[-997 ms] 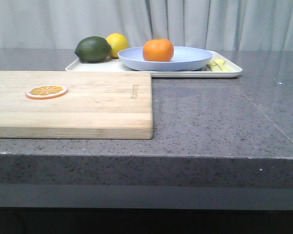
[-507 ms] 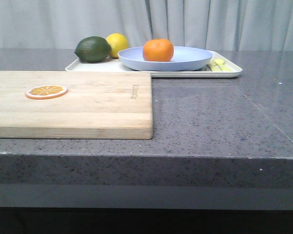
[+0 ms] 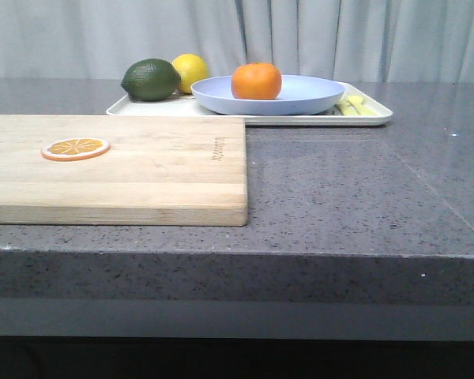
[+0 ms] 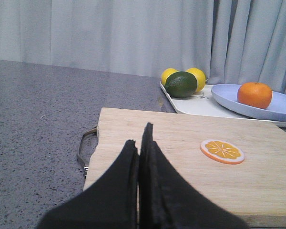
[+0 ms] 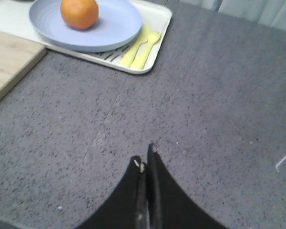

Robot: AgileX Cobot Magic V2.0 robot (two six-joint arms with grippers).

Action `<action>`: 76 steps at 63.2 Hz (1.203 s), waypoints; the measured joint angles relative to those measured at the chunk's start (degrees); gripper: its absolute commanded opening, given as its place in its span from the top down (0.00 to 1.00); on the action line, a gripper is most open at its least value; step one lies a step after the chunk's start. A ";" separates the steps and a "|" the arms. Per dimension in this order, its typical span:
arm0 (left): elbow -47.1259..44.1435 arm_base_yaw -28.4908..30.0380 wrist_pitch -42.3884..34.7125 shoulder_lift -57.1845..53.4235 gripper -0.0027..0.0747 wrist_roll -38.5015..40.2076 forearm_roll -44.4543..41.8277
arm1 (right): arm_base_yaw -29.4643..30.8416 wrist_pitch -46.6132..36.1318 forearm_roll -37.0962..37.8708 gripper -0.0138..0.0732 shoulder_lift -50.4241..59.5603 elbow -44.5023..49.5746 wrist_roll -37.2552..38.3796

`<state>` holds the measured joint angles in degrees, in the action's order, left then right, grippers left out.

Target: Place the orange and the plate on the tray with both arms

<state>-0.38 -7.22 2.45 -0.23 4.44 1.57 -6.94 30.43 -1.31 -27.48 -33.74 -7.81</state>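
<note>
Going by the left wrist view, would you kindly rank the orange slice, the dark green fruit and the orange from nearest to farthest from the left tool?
Measured from the left tool, which sits shut over the cutting board:
1. Orange slice, lying flat on the board.
2. Dark green fruit, on the tray, at its near end.
3. Orange, on the plate, farther along the tray.

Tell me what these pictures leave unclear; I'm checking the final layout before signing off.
- Front view: a second yellow fruit, seen in the left wrist view, is hidden by the green fruit.
- Front view: the yellow cutlery is partly hidden behind the plate.
- Right wrist view: the tray runs off the frame's edge.
</note>
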 measured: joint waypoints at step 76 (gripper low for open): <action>0.00 0.00 0.00 0.00 0.99 0.00 0.00 | 4.64 -31.13 -0.32 0.92 28.14 35.28 1.76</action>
<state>-0.38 -7.22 2.45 -0.23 4.44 1.57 -2.30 -0.70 -1.63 0.66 1.54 -6.04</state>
